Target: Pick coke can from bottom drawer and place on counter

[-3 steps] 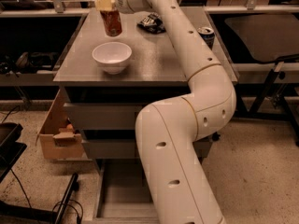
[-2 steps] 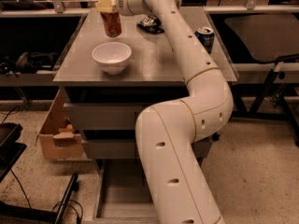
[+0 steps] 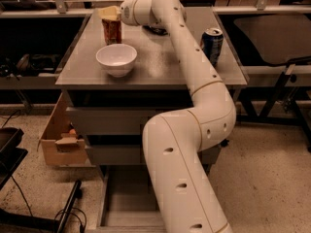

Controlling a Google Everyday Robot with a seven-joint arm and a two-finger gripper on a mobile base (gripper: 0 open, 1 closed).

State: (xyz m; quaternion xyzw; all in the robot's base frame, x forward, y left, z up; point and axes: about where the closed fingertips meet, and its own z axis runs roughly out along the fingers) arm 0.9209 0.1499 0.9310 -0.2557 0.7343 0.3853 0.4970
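The red-orange coke can [image 3: 112, 31] is upright at the back left of the grey counter [image 3: 160, 69], just behind a white bowl. My gripper [image 3: 111, 13] sits over the can's top and is shut on it. I cannot tell whether the can's base touches the counter. The bottom drawer [image 3: 124, 200] is pulled open at floor level. Its visible grey floor is bare, and my arm hides its right part.
A white bowl [image 3: 116, 58] stands in front of the can. A blue Pepsi can [image 3: 212, 44] stands at the counter's right edge. A dark object [image 3: 156, 31] lies behind my arm. A cardboard box [image 3: 60, 139] stands left of the cabinet. Cables lie on the floor at lower left.
My gripper has moved slightly left and lower with the coke can in it. The bowl and the Pepsi can have not moved.
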